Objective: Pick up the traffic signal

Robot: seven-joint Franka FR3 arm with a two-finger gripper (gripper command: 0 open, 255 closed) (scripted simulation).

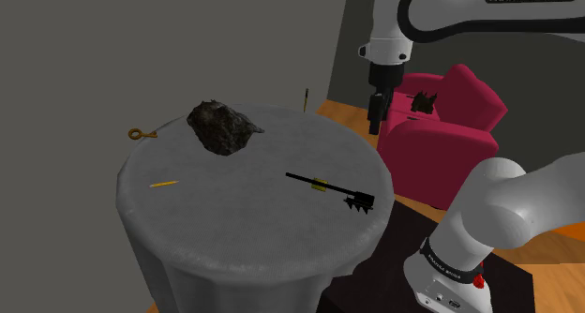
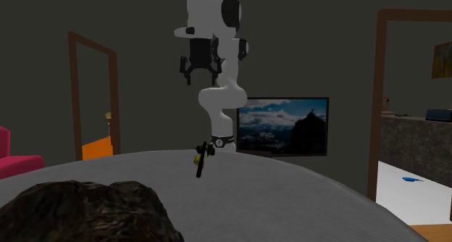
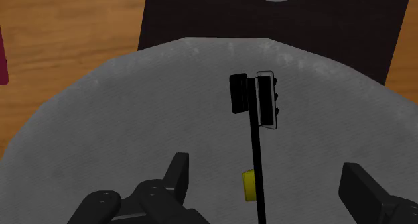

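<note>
The traffic signal [image 1: 330,187] lies flat on the round grey table [image 1: 234,227]: a thin black pole with a small yellow piece and a black head at one end. My black gripper [image 1: 377,110] hangs open, well above the table, by its edge nearest the armchair. In the wrist view the signal's pole [image 3: 256,162] runs between my spread fingers [image 3: 175,179], far below them and untouched, with the head [image 3: 258,98] farther out. From across the table, the gripper [image 2: 201,72] is high over the signal [image 2: 201,159].
A dark lumpy rock [image 1: 223,126] sits at the table's far side. A small brass hook [image 1: 141,133] and a thin yellow stick [image 1: 165,184] lie toward the shoulder view's left. A red armchair [image 1: 450,124] stands beyond the table, a TV [image 2: 285,126] behind the arm.
</note>
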